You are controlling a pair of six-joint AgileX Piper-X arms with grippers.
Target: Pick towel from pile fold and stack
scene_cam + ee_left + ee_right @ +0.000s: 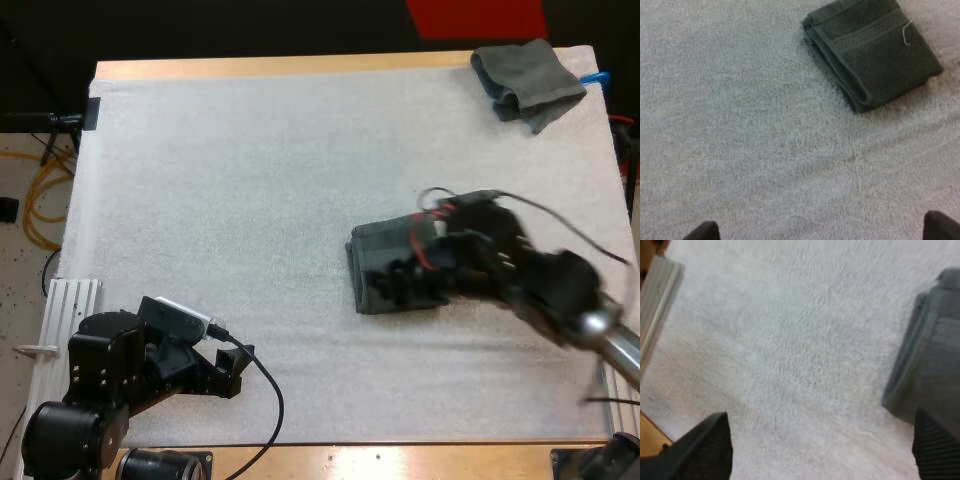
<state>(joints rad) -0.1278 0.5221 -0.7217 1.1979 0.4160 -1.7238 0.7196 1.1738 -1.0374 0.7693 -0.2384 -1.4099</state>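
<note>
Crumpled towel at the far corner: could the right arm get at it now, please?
Probably yes: only bare mat lies between the open right gripper, by the folded towel, and the crumpled towel.

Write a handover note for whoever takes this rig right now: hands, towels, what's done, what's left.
Left hand: open, holding nothing, over the near left of the mat.
Right hand: open, at the folded towel, not gripping it.
Crumpled towel: far right corner of the mat.
Done: one towel is folded and lies on the mat's right half.
Left: pick up the crumpled towel, fold it and stack it on the folded one.
</note>
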